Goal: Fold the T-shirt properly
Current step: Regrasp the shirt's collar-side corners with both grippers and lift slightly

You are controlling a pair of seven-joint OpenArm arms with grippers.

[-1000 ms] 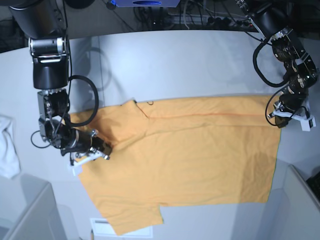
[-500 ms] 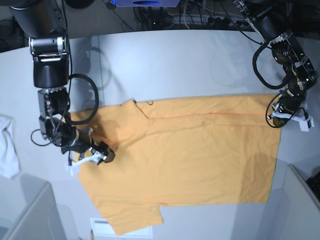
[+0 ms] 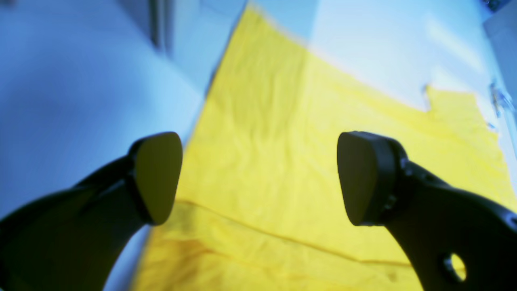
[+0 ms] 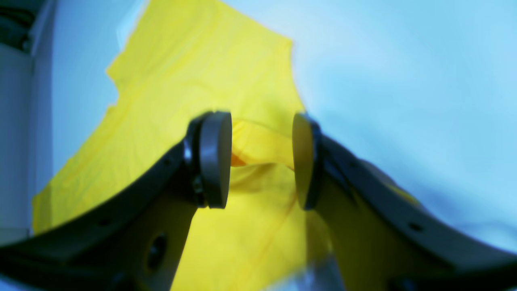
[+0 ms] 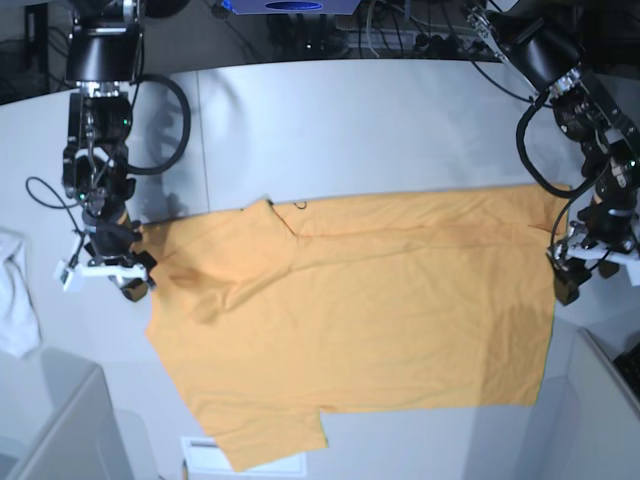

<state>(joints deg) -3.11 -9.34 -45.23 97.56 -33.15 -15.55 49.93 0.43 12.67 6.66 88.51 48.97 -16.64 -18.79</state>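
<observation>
The orange T-shirt (image 5: 380,310) lies spread flat across the grey table (image 5: 330,130), with one sleeve toward the front (image 5: 270,440). My right gripper (image 5: 105,270) is at the shirt's left edge. In the right wrist view its jaws (image 4: 262,159) stand partly apart, with nothing between the pads, well above the shirt. My left gripper (image 5: 575,275) is at the shirt's right edge. In the left wrist view it (image 3: 258,178) is wide open well above the shirt (image 3: 282,101) and holds nothing.
A small white cloth (image 5: 15,290) lies at the table's left edge. Grey bins stand at the front left (image 5: 50,420) and front right (image 5: 600,400). A white label (image 5: 200,450) sits by the front sleeve. Cables run along the back.
My right gripper has moved off the shirt's sleeve area, up and left to the shirt's left edge. My left gripper has moved a little toward the front along the right edge.
</observation>
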